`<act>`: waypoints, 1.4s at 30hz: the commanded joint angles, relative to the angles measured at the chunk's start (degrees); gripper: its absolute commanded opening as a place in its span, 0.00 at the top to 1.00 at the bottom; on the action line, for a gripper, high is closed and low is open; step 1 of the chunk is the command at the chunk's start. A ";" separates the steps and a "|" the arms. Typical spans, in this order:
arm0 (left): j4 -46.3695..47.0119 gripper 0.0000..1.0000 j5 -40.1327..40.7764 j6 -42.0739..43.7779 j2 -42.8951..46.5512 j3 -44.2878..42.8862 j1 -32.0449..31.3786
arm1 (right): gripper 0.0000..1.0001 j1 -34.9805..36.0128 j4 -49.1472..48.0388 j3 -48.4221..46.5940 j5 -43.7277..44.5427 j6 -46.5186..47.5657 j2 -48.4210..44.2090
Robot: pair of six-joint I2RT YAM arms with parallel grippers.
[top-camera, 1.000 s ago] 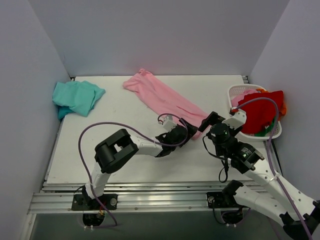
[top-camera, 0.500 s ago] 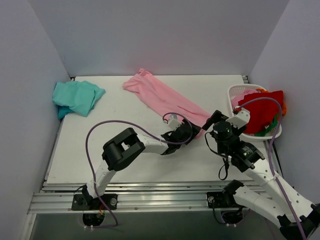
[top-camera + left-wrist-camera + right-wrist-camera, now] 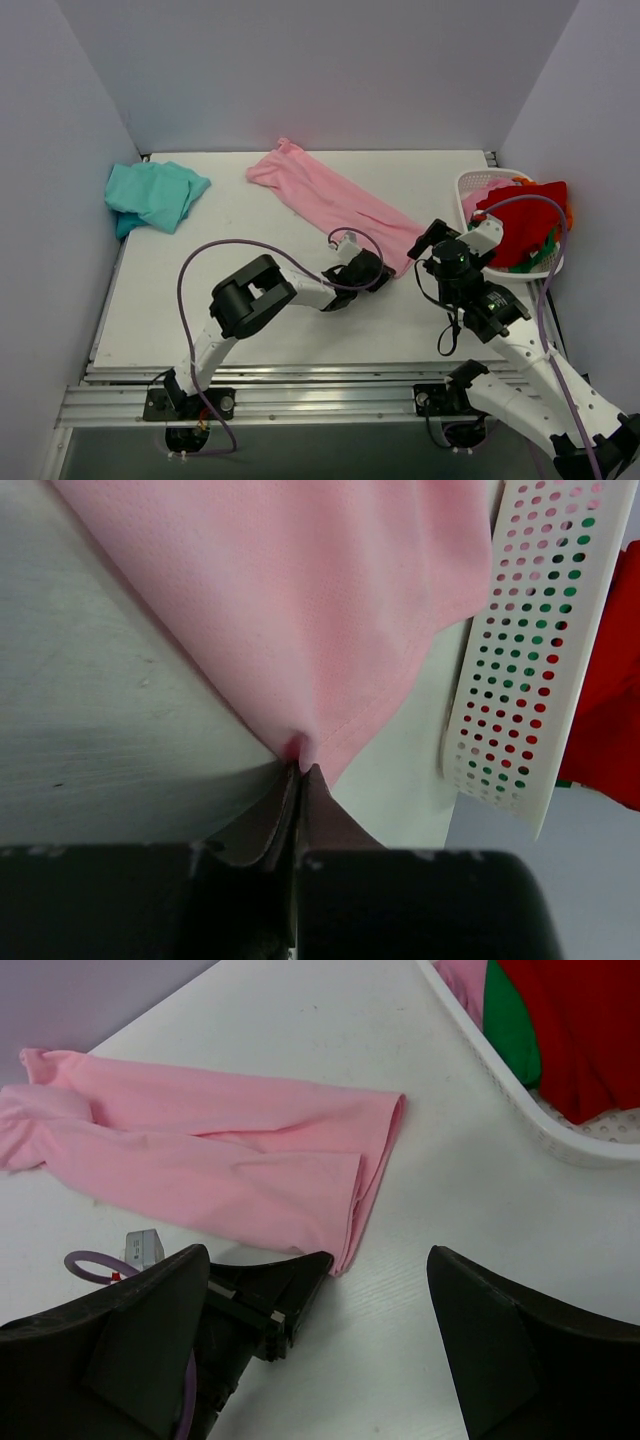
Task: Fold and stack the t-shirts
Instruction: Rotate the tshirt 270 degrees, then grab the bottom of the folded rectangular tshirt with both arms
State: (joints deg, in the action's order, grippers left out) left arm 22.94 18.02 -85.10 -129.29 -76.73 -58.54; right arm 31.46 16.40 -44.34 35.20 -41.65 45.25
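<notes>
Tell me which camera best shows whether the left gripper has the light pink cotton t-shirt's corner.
Left wrist view: the left gripper is shut on the edge of the light pink cotton t-shirt, close up. Top external shows the whole shirt but the pinch is tiny; right wrist shows the gripper at the corner, contact hidden.

Bright, even overhead light on the white bench (image 3: pixel 250 210); shadows soft, left wrist view blurred along its dark lower edge.
</notes>
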 commanded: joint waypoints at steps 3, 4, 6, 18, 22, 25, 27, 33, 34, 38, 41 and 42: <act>2.20 0.98 -2.38 4.24 10.54 15.58 2.46 | 0.16 -0.18 -4.17 1.53 -6.96 0.43 0.27; 2.72 0.98 -2.55 4.07 12.21 18.69 2.90 | 0.16 -0.17 -5.14 2.23 -8.81 0.17 0.62; 4.21 0.98 -4.04 3.63 16.15 27.54 3.78 | 0.18 0.35 -9.34 5.39 -15.73 -0.89 1.06; -5.32 0.98 2.98 2.75 43.23 56.32 6.69 | 0.18 16.78 -31.96 22.36 -20.62 -12.58 21.36; -18.07 0.98 8.33 2.57 58.66 58.97 7.13 | 0.18 17.75 -31.52 22.28 -18.24 -12.23 22.33; -30.12 0.98 11.33 2.48 69.85 60.11 7.30 | 0.18 18.11 -31.43 21.23 -17.71 -12.14 23.38; -35.06 0.98 13.18 2.92 77.30 60.99 7.66 | 0.18 18.28 -31.69 20.35 -17.01 -11.96 24.70; -37.80 0.98 14.24 4.50 82.02 62.67 8.62 | 0.19 18.98 -37.05 17.80 -18.85 -11.70 32.34; -37.01 0.98 13.80 4.85 81.05 62.67 8.80 | 0.20 19.42 -38.45 16.58 -19.29 -12.05 33.66; -31.30 0.98 11.51 6.26 73.24 61.44 9.24 | 0.23 22.84 -40.39 12.70 -20.17 -12.93 41.12; -27.70 0.98 10.11 6.44 66.56 60.21 9.41 | 0.27 24.34 -41.10 10.68 -20.35 -13.54 43.24; -26.82 0.98 9.49 6.52 64.02 60.03 9.41 | 0.28 25.13 -40.93 10.41 -19.91 -13.63 43.34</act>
State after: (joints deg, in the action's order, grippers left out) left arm -5.23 29.12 -79.29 -60.77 -15.90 -49.50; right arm 54.92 -25.50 -32.62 15.44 -53.80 87.09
